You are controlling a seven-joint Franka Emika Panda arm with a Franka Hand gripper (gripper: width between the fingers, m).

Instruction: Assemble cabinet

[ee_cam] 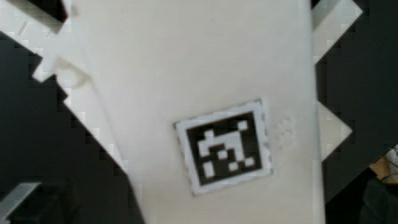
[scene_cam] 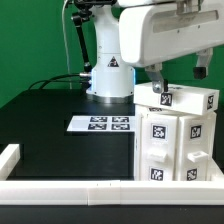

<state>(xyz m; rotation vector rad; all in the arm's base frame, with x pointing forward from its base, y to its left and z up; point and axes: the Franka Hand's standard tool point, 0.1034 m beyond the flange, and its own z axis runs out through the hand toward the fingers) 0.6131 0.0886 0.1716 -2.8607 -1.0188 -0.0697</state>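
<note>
Low white border rail (scene_cam: pixel 70 188) runs along the front of the black table (scene_cam: pixel 50 120); tagged white plastic cabinet body (scene_cam: pixel 178 135) stands at the exterior view's right; gripper (scene_cam: pixel 158 88) directly above its top, jaws open; flat white marker board (scene_cam: pixel 102 124) beside it; wrist view filled by a tagged white cabinet panel (ee_cam: pixel 196 100).

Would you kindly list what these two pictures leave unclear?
- Pincer, exterior view: fingertips visible above the cabinet; jaws open.
- Wrist view: a white tagged cabinet part fills the frame, the fingers showing at the bottom corners.
</note>
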